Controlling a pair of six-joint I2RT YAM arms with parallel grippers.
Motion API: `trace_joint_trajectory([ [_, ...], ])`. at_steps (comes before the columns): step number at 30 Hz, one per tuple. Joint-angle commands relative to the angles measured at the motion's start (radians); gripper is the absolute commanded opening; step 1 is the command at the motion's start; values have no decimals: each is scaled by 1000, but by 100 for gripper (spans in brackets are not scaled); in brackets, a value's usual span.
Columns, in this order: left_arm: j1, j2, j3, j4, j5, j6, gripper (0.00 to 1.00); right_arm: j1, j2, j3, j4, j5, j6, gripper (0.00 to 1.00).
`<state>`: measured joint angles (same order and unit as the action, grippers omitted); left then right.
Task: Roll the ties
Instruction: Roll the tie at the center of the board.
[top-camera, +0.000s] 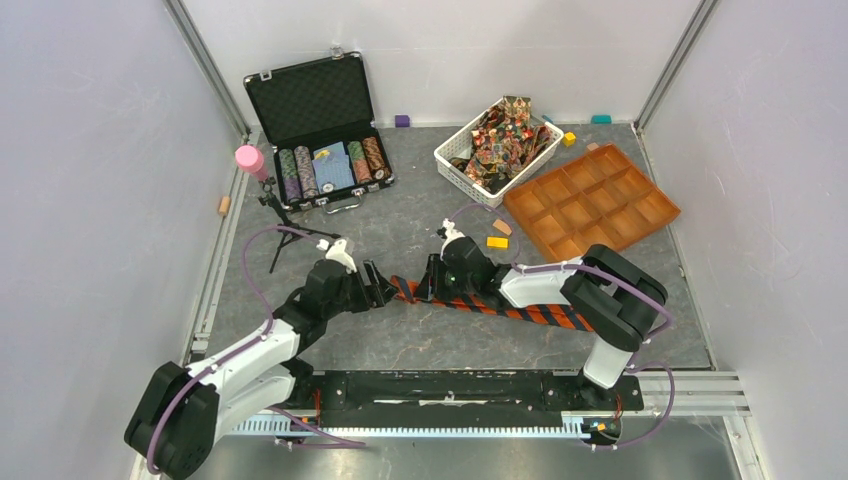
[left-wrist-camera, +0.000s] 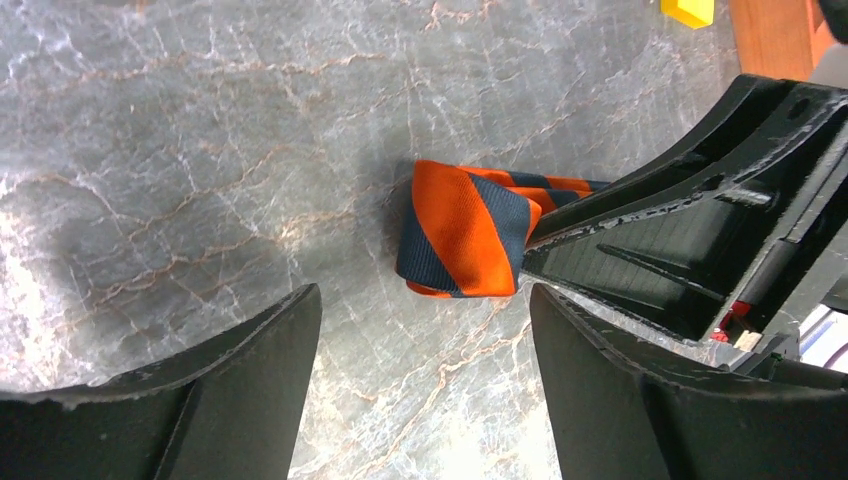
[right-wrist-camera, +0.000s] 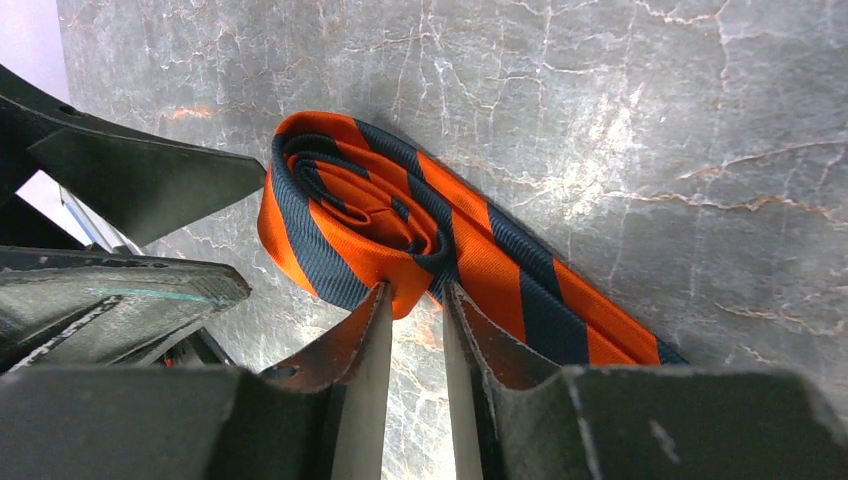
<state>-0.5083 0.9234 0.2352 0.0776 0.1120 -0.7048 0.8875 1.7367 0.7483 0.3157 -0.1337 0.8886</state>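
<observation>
Black fingers of the right gripper (right-wrist-camera: 415, 295), nearly together, pinch the rolled end of the orange-and-navy striped necktie (right-wrist-camera: 480, 250), which lies on the grey marbled table (top-camera: 400, 210). Fingers of the left gripper (left-wrist-camera: 425, 295) stand spread wide beside the roll. A white slotted plastic basket (top-camera: 450, 160) holds red-gold patterned ties (top-camera: 505, 135); an open black case (top-camera: 310, 100) holds striped poker chips (top-camera: 297, 172) and perhaps a blue card deck (top-camera: 333, 165).

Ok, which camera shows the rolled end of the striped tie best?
Right wrist: the rolled end is close up, with its spiral layers visible. Left wrist shows only its outer face; the top view shows mostly the flat tail.
</observation>
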Motion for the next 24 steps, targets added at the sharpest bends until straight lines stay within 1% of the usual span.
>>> trace_joint_trajectory([
  [1,-5,19,26,115,-8,84,83,-11,17,25,-21,22,-23,30],
  [11,-5,108,34,209,42,184,81,-18,26,26,-23,11,-25,30],
  [16,-6,187,50,272,86,230,79,-19,25,22,-23,9,-28,30],
  [19,-5,233,70,284,104,262,76,-22,25,23,-25,4,-31,30],
  [24,-6,267,78,311,115,293,72,-24,32,26,-30,-3,-37,30],
])
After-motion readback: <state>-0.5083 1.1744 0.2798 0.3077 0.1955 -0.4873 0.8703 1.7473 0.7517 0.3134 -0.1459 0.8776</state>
